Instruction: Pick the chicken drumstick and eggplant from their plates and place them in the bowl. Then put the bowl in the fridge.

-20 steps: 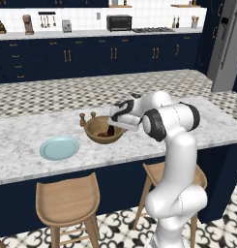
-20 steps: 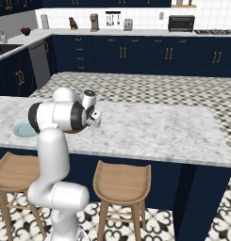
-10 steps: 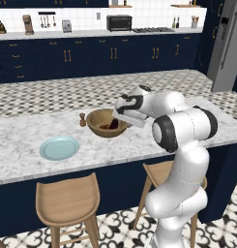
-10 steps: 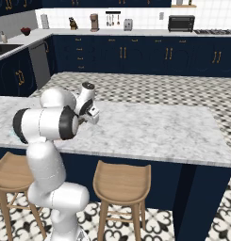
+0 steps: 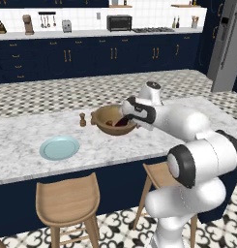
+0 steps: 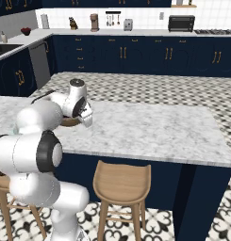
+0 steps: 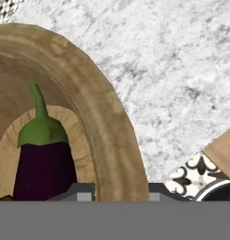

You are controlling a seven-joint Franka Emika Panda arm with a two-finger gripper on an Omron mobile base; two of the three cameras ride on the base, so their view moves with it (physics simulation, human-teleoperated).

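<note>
**Gripper clamped on the bowl's rim, eggplant inside**

The gripper [image 5: 125,117] is closed on the near-right rim of the bowl [image 5: 106,119], one finger inside the wall and one outside, as the hand view shows with the tan rim running up between the two finger tips. In that view the bowl [image 7: 95,122] curves away from the gripper [image 7: 121,190], and the eggplant [image 7: 43,166] lies on the bowl's floor just inside the rim, right beside the inner finger, its green cap and stem pointing away from the gripper. In the left base view a dark reddish mass sits in the bowl next to the gripper; whether the chicken drumstick is part of it cannot be told.

The bowl is held above the marble table [image 5: 23,138]. Just beyond the bowl, on the side away from the gripper, stands a small brown shaker [image 5: 82,119], close to the bowl's wall. The pale blue plate [image 5: 59,147] lies further off on that same side and nearer the table's front edge, well apart from the bowl. Two wooden stools [image 5: 66,201] stand under the table's front edge below the gripper. The grey fridge [image 5: 226,46] rises far behind and to the other side of the gripper, across the tiled floor.

In the right base view the arm's own body covers most of the bowl [image 6: 70,122].
</note>
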